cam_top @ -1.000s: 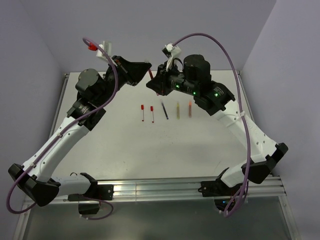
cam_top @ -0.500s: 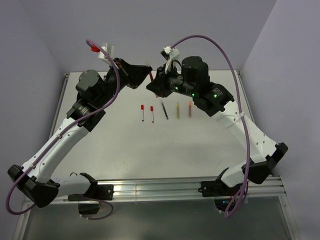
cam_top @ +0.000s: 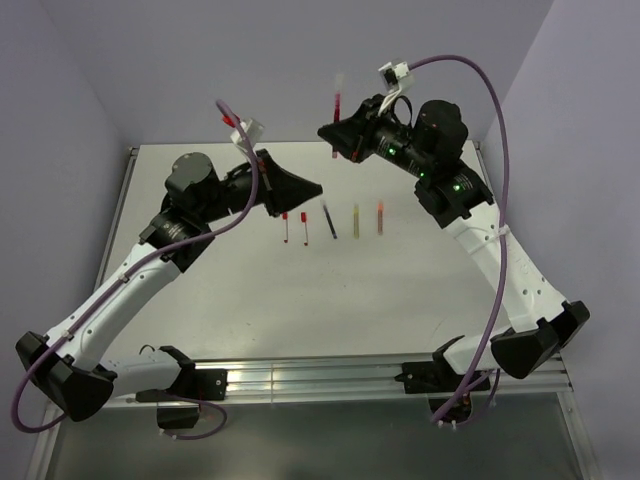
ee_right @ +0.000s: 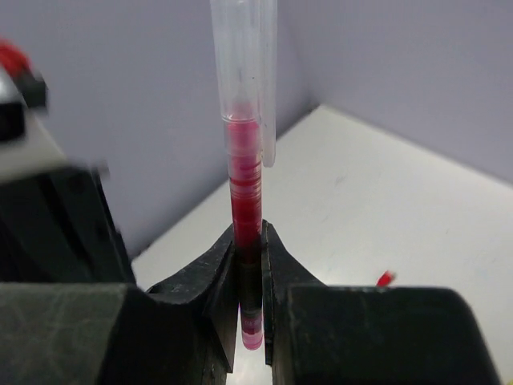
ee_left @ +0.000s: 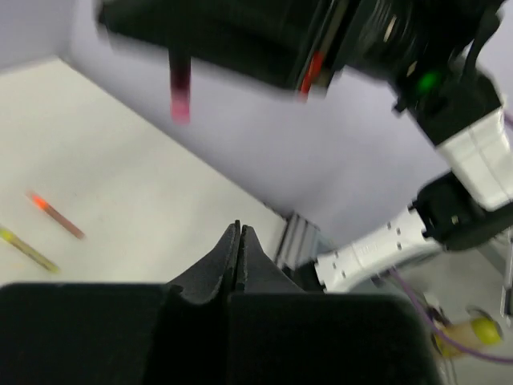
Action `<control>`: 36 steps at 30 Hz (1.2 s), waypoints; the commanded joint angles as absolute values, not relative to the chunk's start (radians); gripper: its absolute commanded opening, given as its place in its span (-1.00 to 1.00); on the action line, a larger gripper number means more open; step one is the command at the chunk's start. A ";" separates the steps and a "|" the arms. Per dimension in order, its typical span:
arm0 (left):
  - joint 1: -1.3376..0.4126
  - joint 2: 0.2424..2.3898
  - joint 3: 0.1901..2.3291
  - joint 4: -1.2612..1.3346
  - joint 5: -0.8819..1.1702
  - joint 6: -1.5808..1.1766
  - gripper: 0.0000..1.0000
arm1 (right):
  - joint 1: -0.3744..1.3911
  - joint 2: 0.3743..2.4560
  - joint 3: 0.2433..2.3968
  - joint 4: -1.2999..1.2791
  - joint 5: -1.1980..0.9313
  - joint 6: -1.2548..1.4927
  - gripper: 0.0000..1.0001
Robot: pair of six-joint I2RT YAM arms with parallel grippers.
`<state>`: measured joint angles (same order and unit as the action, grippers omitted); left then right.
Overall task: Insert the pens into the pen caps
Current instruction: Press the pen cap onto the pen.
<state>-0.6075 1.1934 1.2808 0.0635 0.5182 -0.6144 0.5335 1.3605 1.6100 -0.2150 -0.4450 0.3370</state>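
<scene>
Right gripper (ee_right: 250,249) clamps the red pen (ee_right: 244,184) upright, clear cap (ee_right: 243,56) seated on top; left gripper (ee_left: 240,241) is pinched together, empty. Best lowered flat onto the table (cam_top: 300,300) before release

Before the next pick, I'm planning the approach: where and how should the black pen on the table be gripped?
Probably mid-barrel, from straight above, with the left claw closing across its width. The black pen lies flat and slightly slanted, with gaps to the neighbouring red pen and olive-yellow pen on either side.
</scene>
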 commanded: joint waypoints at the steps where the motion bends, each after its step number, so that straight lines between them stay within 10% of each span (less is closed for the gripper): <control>1: -0.634 1.180 1.250 -0.011 0.695 -0.614 -1.00 | 0.515 1.313 1.637 0.032 -0.422 0.374 -1.00; 7: -0.614 1.155 1.295 -0.064 0.604 -0.594 -0.98 | 0.517 1.318 1.626 0.008 -0.453 0.368 -1.00; 21: -0.519 1.175 1.563 -0.156 0.498 -0.529 0.10 | 0.626 1.243 1.493 -0.204 -0.364 0.262 -1.00; 36: -0.505 1.315 1.740 -0.175 0.555 -0.561 0.20 | 0.696 1.226 1.447 -0.192 -0.371 0.265 -1.00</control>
<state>-0.5091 1.3144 1.6951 -0.1844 0.5274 -0.5457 0.6857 1.2495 1.4353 -0.2214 -0.3767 0.2825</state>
